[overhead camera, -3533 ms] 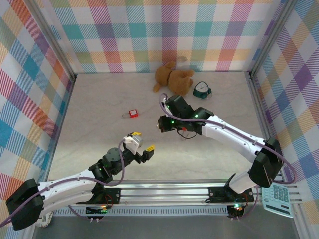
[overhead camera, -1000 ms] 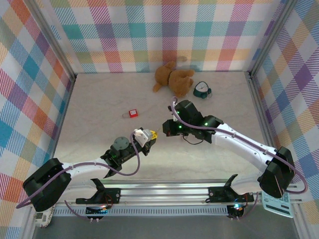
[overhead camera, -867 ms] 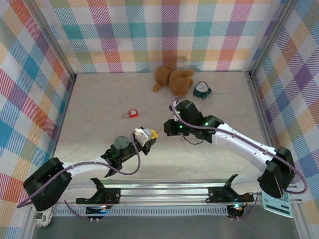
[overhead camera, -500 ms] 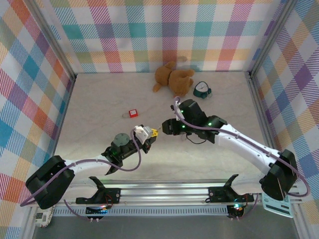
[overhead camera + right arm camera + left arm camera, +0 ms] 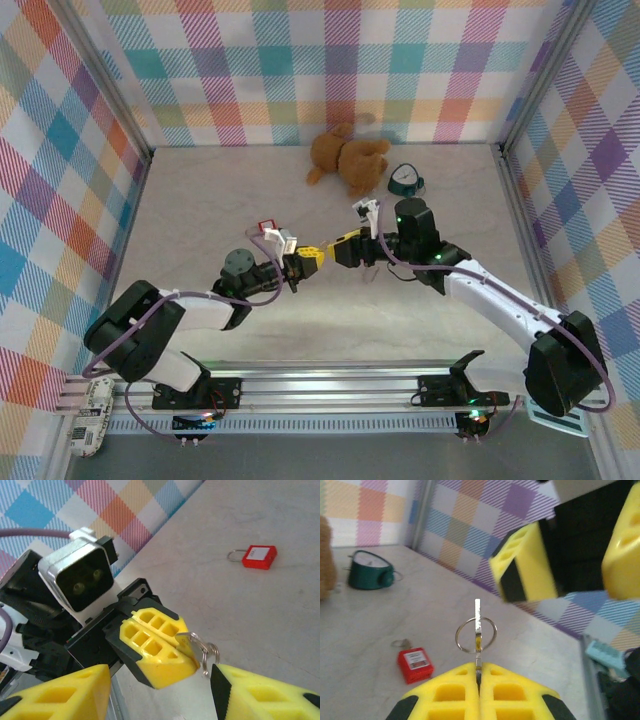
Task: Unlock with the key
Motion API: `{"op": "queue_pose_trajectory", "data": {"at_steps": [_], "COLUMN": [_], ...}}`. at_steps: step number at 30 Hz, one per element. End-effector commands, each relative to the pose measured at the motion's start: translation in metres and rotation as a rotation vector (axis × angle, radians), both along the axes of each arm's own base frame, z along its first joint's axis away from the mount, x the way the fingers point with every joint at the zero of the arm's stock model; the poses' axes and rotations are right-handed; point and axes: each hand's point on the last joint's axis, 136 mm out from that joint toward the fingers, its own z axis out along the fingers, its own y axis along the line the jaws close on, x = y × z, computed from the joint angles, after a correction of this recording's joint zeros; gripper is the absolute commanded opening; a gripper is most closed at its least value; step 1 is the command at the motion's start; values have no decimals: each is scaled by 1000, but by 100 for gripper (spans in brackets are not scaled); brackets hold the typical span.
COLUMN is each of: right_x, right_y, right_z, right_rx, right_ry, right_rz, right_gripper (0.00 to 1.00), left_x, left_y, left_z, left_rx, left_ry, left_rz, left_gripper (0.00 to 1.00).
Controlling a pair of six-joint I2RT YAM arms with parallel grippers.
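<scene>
The key (image 5: 478, 625) is a slim silvery blade with a wire ring, and it sticks out of my left gripper (image 5: 479, 666), which is shut on it. In the right wrist view the key (image 5: 189, 643) pokes from the left gripper's yellow fingertips (image 5: 155, 650). My right gripper (image 5: 161, 677) is open, one finger on each side of that tip, not touching the key. In the top view the left gripper (image 5: 311, 257) and right gripper (image 5: 345, 248) meet tip to tip mid-table. One red padlock (image 5: 259, 556) lies beyond the left gripper. Another red padlock (image 5: 415, 665) lies on the table below the key.
A brown teddy bear (image 5: 345, 158) and a teal alarm clock (image 5: 405, 180) sit near the back wall. A pale blue calculator (image 5: 605, 652) lies at the near right. Plaid walls close in the table on three sides. A red padlock (image 5: 266, 227) sits just behind the left wrist.
The right gripper has opened off the key while the left has shut on it. The left gripper has shifted toward the back of the table, the left arm stretching further out.
</scene>
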Motion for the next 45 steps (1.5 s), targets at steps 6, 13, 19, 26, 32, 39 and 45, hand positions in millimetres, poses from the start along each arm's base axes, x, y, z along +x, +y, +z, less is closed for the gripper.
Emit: {"op": "queue_pose_trajectory", "data": {"at_steps": [6, 13, 19, 26, 32, 39, 45], "right_x": [5, 6, 2, 1, 19, 38, 31], "right_y": [9, 12, 14, 8, -6, -13, -22], "right_z": [7, 6, 7, 10, 45, 62, 64], "right_rx": [19, 44, 54, 42, -8, -38, -23], "right_ry": [-82, -68, -42, -51, -139, -165, -166], "right_rz": [56, 64, 87, 32, -74, -152, -187], "right_gripper": [54, 28, 8, 4, 2, 3, 4], "left_x": [-16, -16, -15, 1, 22, 99, 161], "left_y": [-14, -17, -17, -10, 33, 134, 158], "left_z": [33, 28, 26, 23, 48, 81, 39], "left_rx": [-112, -105, -103, -105, -57, 310, 769], "left_ry": [11, 29, 31, 42, -77, -1, 182], "left_rz": [-177, -199, -199, -123, 110, 837, 872], "left_gripper": [0, 0, 0, 45, 58, 77, 85]}}
